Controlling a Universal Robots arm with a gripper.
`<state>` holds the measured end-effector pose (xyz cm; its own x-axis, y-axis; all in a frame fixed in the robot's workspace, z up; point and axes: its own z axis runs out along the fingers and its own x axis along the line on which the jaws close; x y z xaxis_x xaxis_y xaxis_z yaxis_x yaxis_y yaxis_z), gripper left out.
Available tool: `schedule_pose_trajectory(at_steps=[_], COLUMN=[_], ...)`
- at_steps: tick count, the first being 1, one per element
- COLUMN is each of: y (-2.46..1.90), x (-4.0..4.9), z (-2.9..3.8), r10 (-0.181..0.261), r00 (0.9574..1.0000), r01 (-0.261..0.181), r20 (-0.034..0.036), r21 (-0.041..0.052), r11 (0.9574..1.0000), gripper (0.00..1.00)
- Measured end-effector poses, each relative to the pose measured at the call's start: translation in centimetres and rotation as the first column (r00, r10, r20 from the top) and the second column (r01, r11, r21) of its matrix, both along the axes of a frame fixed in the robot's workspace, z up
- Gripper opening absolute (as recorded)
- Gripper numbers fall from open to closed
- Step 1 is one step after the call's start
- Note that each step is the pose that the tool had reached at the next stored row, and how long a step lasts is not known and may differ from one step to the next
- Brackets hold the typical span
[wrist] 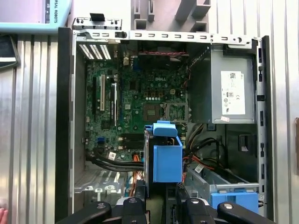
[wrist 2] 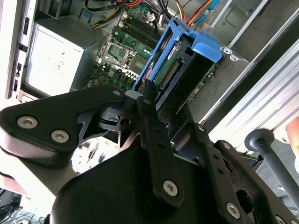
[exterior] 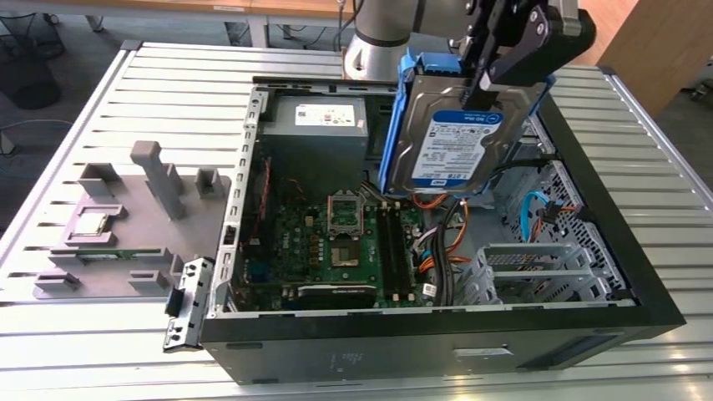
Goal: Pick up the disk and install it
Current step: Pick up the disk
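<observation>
Arm (exterior: pixel 375 46): silver-grey round tube, darker band above it. Gripper (exterior: pixel 496 83): matte black, chunky rounded linkage plates. In the second wrist view, slim flat black fingers (wrist 2: pixel 152 116) with small holes, and silver socket-head screws (wrist 2: pixel 28 122) set in the links. In the first wrist view, two black rounded knuckles (wrist: pixel 227 206), each with a screw.

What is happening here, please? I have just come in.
The robot arm's end effector is shut on the disk and holds it roughly upright in the air above the open computer case. The disk hangs over the motherboard, near the metal cage on the exterior view's right. It is not yet installed anywhere in the case.
</observation>
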<state>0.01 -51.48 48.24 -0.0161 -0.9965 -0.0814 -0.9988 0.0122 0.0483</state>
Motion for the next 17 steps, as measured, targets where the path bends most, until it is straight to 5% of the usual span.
schedule_pose_trajectory(at_steps=[17], y=[-1.74], x=[1.13], z=[-0.06], r10=[0.000], r00=[1.0000], r01=[0.000], r20=[0.0000], r21=[0.0000], r11=[1.0000], gripper=[0.35])
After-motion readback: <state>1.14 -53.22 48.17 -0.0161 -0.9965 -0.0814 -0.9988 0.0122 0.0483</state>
